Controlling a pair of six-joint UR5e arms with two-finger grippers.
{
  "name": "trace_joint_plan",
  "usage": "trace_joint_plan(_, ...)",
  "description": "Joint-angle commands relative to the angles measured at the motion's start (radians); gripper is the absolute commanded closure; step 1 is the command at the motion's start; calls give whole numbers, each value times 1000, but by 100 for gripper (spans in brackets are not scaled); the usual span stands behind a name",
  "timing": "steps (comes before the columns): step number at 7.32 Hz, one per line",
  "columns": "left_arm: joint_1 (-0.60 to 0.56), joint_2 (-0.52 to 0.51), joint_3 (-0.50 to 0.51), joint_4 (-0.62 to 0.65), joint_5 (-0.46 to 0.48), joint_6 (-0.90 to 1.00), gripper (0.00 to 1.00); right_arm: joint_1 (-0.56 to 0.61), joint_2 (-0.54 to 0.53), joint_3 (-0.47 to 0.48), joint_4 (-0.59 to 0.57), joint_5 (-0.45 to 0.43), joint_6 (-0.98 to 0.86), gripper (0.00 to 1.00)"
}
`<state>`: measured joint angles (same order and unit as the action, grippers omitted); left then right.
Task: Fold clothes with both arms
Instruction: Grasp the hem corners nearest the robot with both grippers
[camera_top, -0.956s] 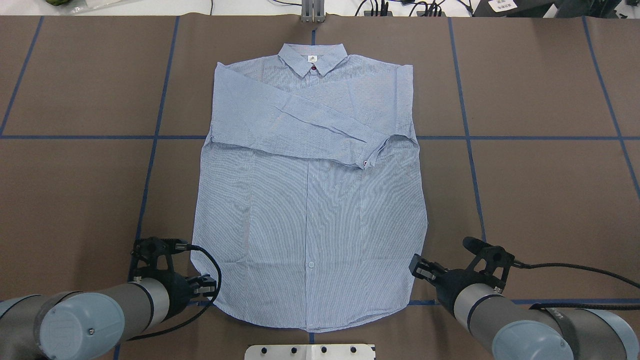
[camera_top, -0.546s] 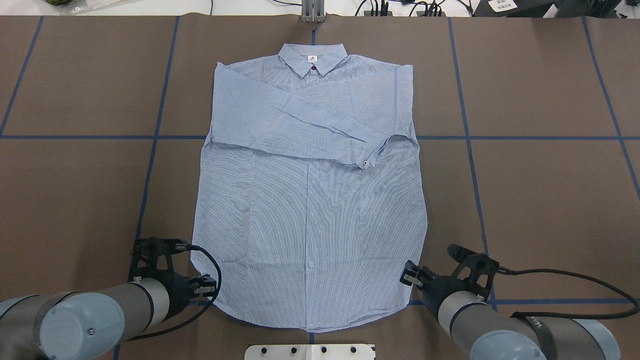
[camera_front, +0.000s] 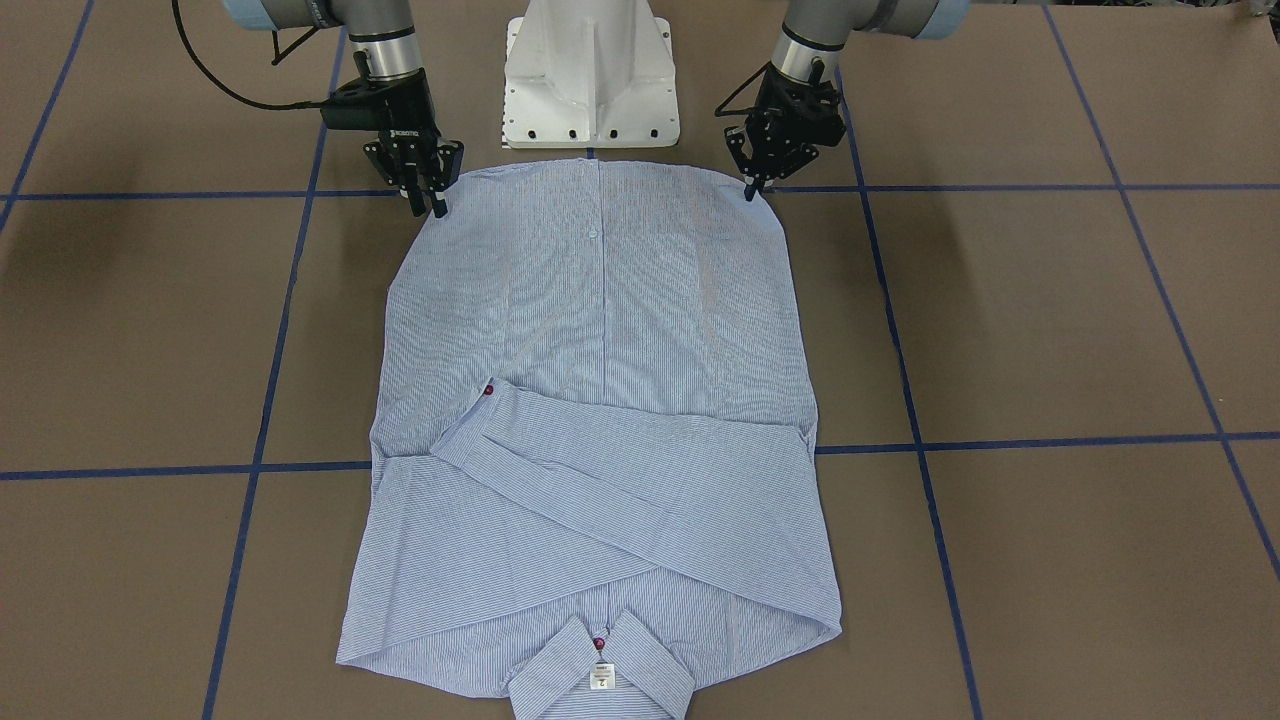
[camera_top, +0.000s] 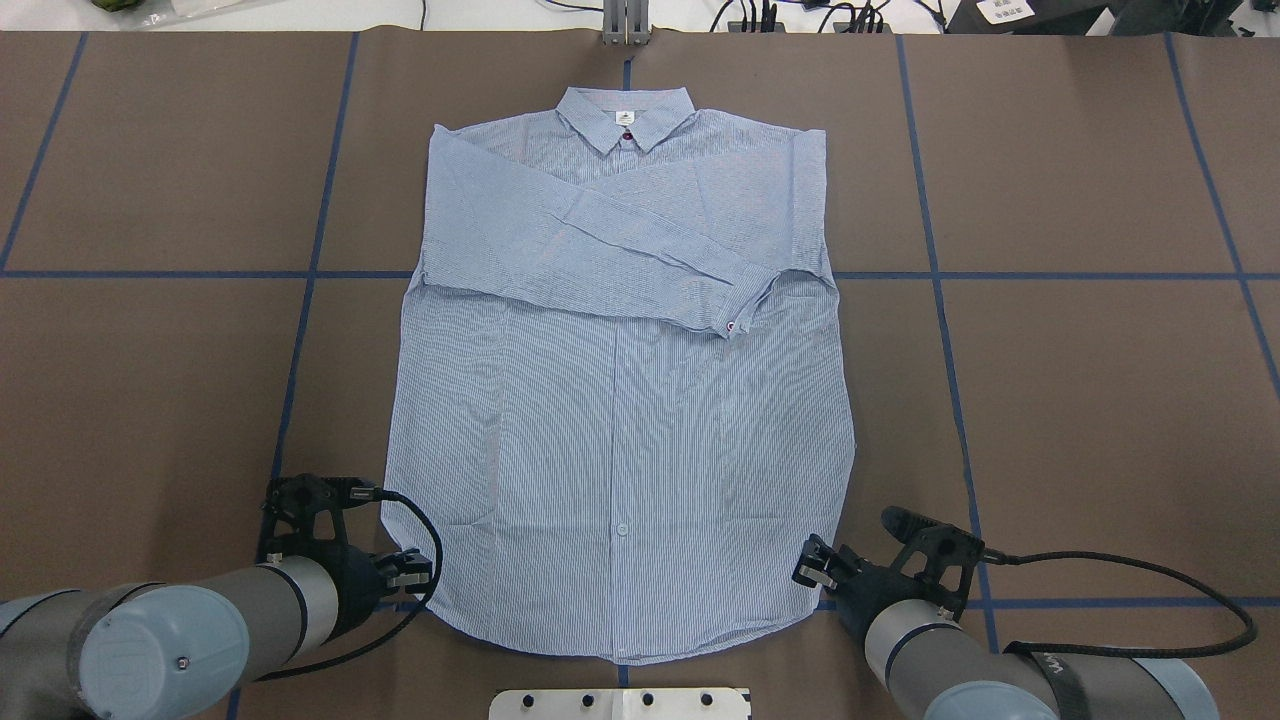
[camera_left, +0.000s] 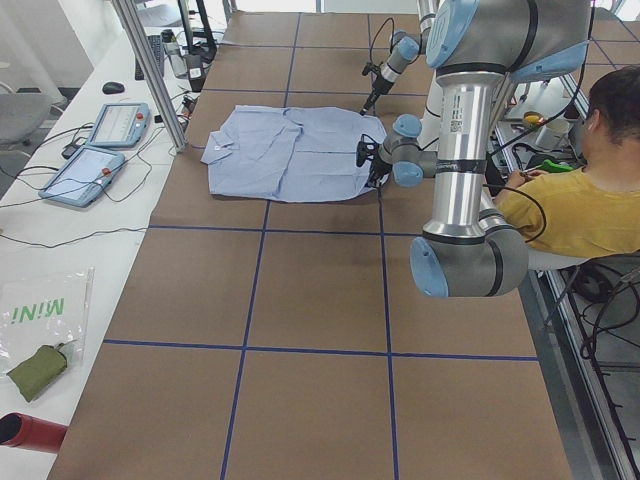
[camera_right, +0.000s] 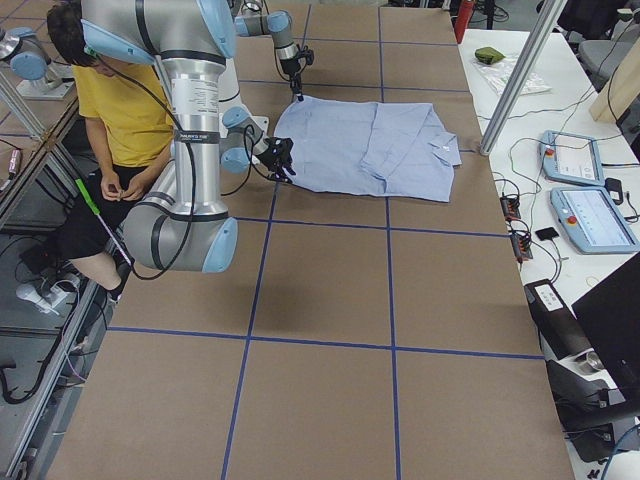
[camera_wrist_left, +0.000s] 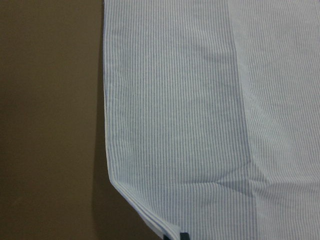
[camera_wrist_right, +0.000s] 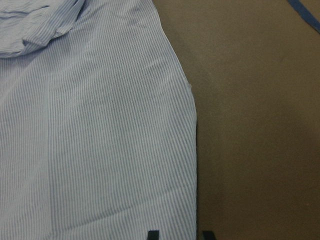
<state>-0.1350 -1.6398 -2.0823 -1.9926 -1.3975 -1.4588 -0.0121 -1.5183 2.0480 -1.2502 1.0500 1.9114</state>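
One shirt (camera_top: 620, 400) lies flat mid-table, sleeves crossed over chest, collar far from us. L gripper (camera_front: 752, 182) at hem corner, fingers apparently pinching it. R gripper (camera_front: 428, 196) at other corner, fingers narrow, straddling edge. Step: hem grasp. Next: we lift both corners, carry toward collar.

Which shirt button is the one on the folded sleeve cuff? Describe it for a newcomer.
Start at the striped shirt flat on the brown table. Follow the sleeve folded across its chest to the cuff. The cuff button is dark red, away from the centre placket, unlike the pale placket button near the hem.
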Motion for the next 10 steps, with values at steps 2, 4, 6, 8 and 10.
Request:
trace_joint_plan(2,-2,3,-5,0,0,2,100,-3,20,-19,-17,-2,0,85)
trace_joint_plan(4,-2,3,-12,0,0,2,100,-2,20,-15,-23,-2,-2,100)
trace_joint_plan(6,-11,11,-60,6,-12,17,100,21,10,79,-72,7,-12,100)
trace_joint_plan(8,-14,79,-193,18,-41,38,100,15,1,232,-226,11,-11,100)
trace_joint_plan(10,-12,112,-444,218,-122,37,100,-75,0,508,-503,33,-5,100)
